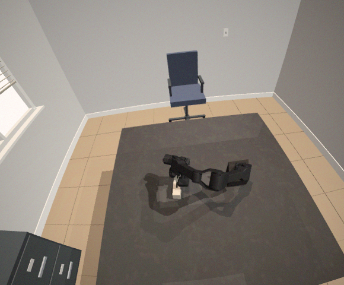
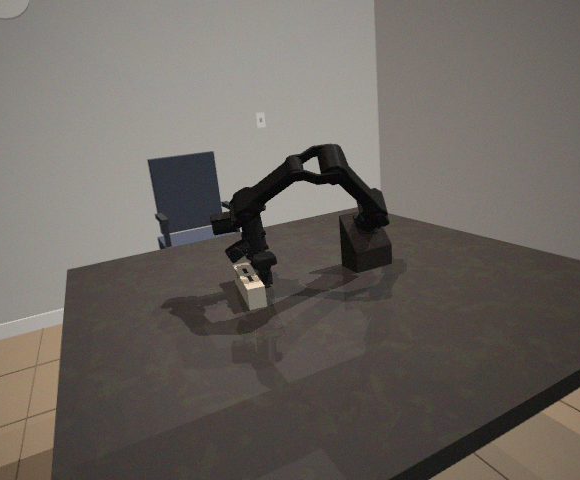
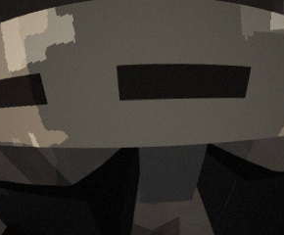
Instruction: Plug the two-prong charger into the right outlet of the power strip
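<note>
The power strip (image 2: 251, 290) lies on the table (image 2: 435, 330), with the chair (image 2: 184, 193) behind the table.

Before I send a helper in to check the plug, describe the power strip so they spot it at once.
Find the big dark table in front of the blue office chair. The black arm bends from its base block down to a small box. That box is the power strip: cream-coloured, the only pale thing on the table, right beside the hand.

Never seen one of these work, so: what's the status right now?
Tool shut on dark charger. Charger low beside cream box-shaped power strip, at its far end; prongs hidden, seating unconfirmed. Nothing in the way.
</note>
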You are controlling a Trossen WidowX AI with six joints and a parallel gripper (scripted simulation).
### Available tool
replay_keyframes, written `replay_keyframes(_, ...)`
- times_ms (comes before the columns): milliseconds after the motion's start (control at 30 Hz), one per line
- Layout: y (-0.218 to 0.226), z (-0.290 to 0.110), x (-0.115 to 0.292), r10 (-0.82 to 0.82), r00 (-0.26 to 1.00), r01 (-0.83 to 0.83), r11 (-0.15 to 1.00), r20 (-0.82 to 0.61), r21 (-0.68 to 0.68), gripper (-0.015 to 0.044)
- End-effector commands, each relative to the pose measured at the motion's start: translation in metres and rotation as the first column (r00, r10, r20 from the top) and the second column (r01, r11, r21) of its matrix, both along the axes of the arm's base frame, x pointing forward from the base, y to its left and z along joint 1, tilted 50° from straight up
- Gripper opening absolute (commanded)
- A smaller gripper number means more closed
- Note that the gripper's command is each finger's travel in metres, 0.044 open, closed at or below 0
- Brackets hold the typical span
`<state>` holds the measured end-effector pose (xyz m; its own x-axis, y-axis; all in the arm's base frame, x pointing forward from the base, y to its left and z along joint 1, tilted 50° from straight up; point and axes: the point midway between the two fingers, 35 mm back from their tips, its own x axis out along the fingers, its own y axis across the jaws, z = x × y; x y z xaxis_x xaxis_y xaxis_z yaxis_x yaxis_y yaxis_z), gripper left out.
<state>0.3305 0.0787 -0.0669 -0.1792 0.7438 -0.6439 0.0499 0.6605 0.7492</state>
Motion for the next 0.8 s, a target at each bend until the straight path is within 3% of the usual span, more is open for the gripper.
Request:
replay_keyframes(0, 0.0000, -0.0002, 0.0035, -0.001, 1.000, 0.001, 1.000, 0.018, -0.001, 0.0000)
replay_keyframes(767, -0.0016, 0.0013, 0.0055, -0.001, 1.000, 0.001, 1.000, 0.019, -0.001, 0.0000)
